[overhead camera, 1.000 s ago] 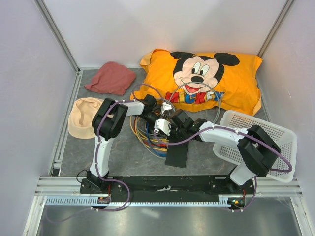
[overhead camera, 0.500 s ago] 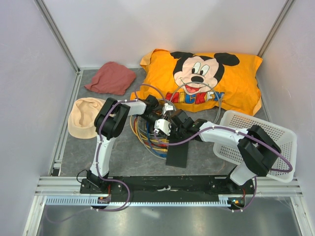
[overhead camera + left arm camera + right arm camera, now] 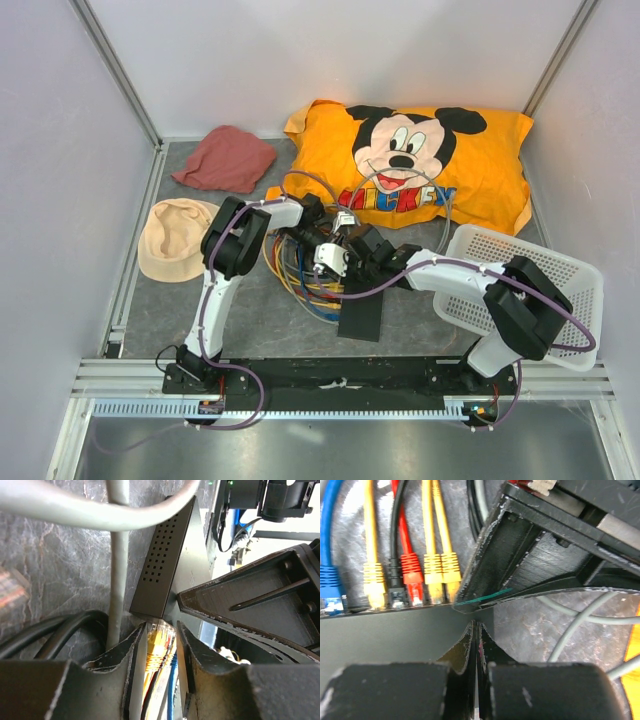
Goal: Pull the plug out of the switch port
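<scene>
We're looking at the switch [image 3: 361, 318] lying flat on the grey table [image 3: 248, 325], just below the middle of the overhead frame, with its upper half tucked under both grippers. Its long axis is running bottom-to-top in that view. The port edge is facing frame left toward the tangle of coloured cables [image 3: 295, 282], and the vented short end is pointing up toward the orange Mickey pillow [image 3: 480, 170].

In the right wrist view the ports are holding a row of plugs [image 3: 400, 580]. Left to right that's blue, yellow, black, red, then two yellows, the last one sitting right by the switch's corner.

The left gripper [image 3: 160, 632] is straddling the yellow plug [image 3: 157, 642] at that corner. Its fingers [image 3: 131, 652] are standing one on each side, open only a hair wider than the plug. We can't tell if the pads are actually touching it. A grey cable [image 3: 117, 555] is running just to the left of the switch in the left wrist view.

The right gripper [image 3: 475, 630] is sitting with its tips on the switch's edge beside the same corner, its jaws squeezed down to a thin slit. We can't tell whether anything is pinched in there.

At the right of the overhead frame, a white mesh basket [image 3: 575, 275] is sitting with the right arm [image 3: 520, 305] hanging its elbow over the left part. A red cloth [image 3: 225, 158] and a beige fabric piece [image 3: 172, 240] are lying at upper left.
</scene>
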`<control>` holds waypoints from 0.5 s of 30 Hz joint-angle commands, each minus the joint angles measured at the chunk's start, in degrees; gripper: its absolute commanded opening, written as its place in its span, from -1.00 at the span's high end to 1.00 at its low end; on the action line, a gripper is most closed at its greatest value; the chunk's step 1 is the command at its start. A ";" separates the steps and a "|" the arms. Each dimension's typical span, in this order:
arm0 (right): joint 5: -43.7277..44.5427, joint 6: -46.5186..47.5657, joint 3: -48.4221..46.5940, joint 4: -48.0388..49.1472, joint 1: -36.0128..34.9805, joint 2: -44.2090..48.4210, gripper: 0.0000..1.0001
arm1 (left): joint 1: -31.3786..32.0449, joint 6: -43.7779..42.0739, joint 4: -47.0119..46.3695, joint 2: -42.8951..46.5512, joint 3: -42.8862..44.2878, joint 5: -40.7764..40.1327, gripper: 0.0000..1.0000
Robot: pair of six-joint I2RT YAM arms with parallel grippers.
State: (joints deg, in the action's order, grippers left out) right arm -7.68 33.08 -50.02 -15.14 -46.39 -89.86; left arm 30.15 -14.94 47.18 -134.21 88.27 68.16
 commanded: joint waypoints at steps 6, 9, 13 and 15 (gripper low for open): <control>5.31 8.64 5.46 -6.75 6.13 -3.48 1.00 | 4.21 -4.23 3.72 -6.59 -1.07 -8.66 0.33; 3.13 10.60 4.50 -7.18 7.45 -1.90 1.00 | 4.30 -0.89 -1.99 -5.27 -3.01 -10.68 0.36; -3.55 8.68 -0.24 -11.57 7.90 3.02 1.00 | 4.30 -0.88 -3.15 -5.09 -3.02 -10.94 0.36; -6.54 7.44 -4.53 -15.96 7.90 5.73 0.87 | 4.30 -0.79 -3.23 -5.27 -2.23 -12.17 0.36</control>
State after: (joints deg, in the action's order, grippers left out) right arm -7.03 41.63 -47.72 -21.65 -38.41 -89.41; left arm 31.73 -14.46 48.07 -134.85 88.29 68.03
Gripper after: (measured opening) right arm 0.007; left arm 0.322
